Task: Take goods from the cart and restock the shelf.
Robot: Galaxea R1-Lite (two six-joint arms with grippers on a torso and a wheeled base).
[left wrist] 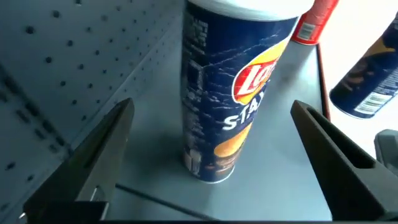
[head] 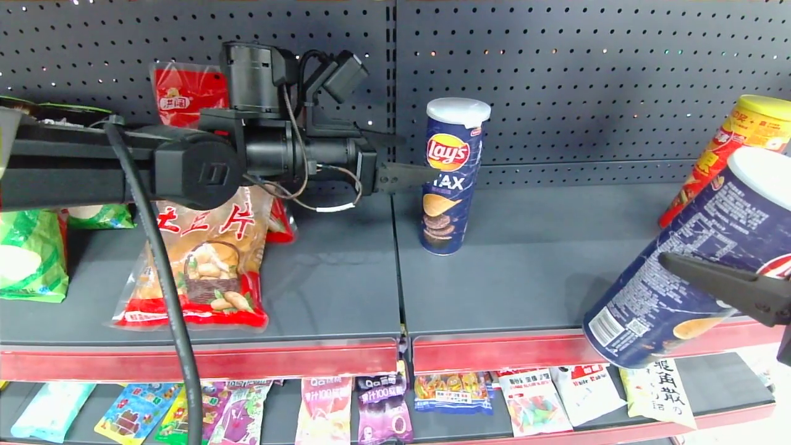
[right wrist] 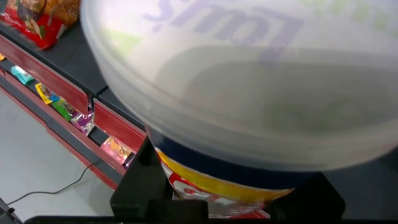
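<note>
My left gripper (left wrist: 212,109) is spread wide, a finger on either side of the upright blue can (head: 451,179) and clear of its wall, so nothing is gripped there. That can stands on the shelf (head: 525,278) with its lid up and long axis vertical. It looks already stocked, so I take it as my landmark.

My right gripper (head: 717,281) is clamped on a second blue can (head: 680,272). I hold it well to the right of the upright can, lower and nearer to me, out over the shelf's red front edge. Its long axis is about vertical: the base points down, and the white lid points up.

Beyond the held can, farther again from the upright can, a red and yellow can (head: 729,154) stands upright on the shelf. A potato chip bag (head: 210,259) lies well to the upright can's left.

I judge the step in hand to be grasping the upright can with my left gripper. The next move calls for moving my left gripper farther onto the upright can, then closing it there. I should hold the second can still, and close my left fingers on the standing can.
</note>
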